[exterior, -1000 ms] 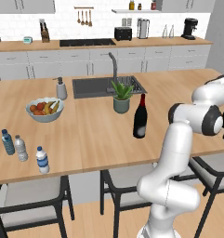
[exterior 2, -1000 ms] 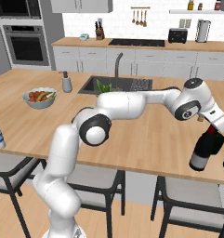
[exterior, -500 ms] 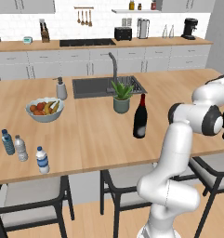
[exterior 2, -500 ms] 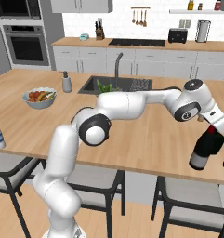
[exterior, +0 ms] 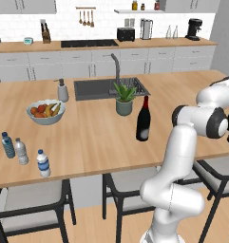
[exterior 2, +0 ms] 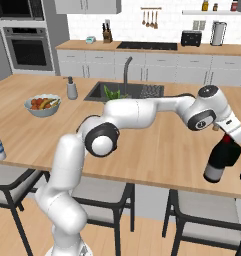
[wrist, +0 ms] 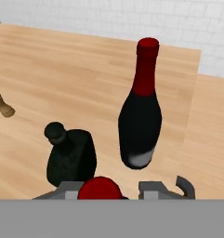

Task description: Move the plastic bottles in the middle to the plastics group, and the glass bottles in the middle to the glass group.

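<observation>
While the end effector (exterior 2: 231, 139) hangs over the counter's (exterior 2: 157, 150) right end, near the front edge, a wine bottle (exterior 2: 218, 162) stands directly beneath it. In the hand view the bottle's red foil top (wrist: 100, 188) sits between the two fingertips, with a thin gap on one side. I cannot tell whether the jaws grip the neck or have let go.

What the next move turns on is this alignment. The bottle stands upright with its long axis at an angle to the hand, so a clean exit probably means spreading the jaws and rising straight up along the neck. Any sideways drift could tip the bottle.

It is tall, nearly black and glossy, with a slim neck. A second wine bottle (wrist: 140, 121) of the same look stands close by, and a squat dark bottle (wrist: 70, 158) stands beside that. These appear to form the glass group at this corner.

A third wine bottle (exterior: 143, 121) stands upright mid-counter by the potted plant (exterior: 124, 98), well apart from the hand and towards the counter's middle. It looks like the next thing to fetch.

Near the left front corner, a blue-capped water bottle (exterior: 42, 163) stands just beside two other small bottles (exterior: 15, 148).
</observation>
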